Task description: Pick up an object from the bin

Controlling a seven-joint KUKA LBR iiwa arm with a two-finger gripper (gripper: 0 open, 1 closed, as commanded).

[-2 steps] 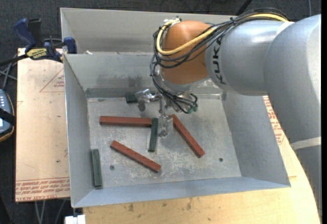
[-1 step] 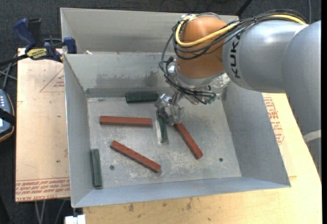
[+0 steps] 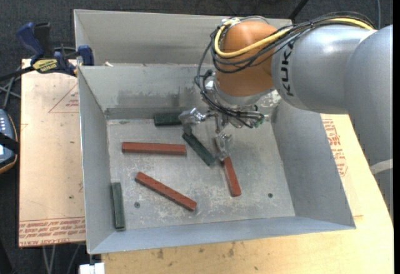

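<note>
Honestly, the two candidates are the slim dark green rectangular bar, lying slanted around the middle of the floor, and the short reddish-brown rectangular bar just near and right of it. The two almost meet end to end. Both look like stiff little sticks, wood or plastic, I can't say which, so my guess is light, rigid and nothing to worry about breaking. They do lie flat and low on bare metal, so I'd take hold across the narrow width, near the middle of the length, otherwise the stick will probably swing or skate out. The gripper hangs right over the spot where those two ends come together, down close to the floor, with the green bar running off to its far left and the reddish one off to its near right. I can't tell which of the two it's lined up on, how far open it is, or whether it has hold of anything. Further out there's a longer reddish-brown bar lying level to the left, another long reddish-brown bar slanted nearer, a stubby dark green block towards the far wall, and a dark green stick in the near left corner of the grey metal bin.
</note>
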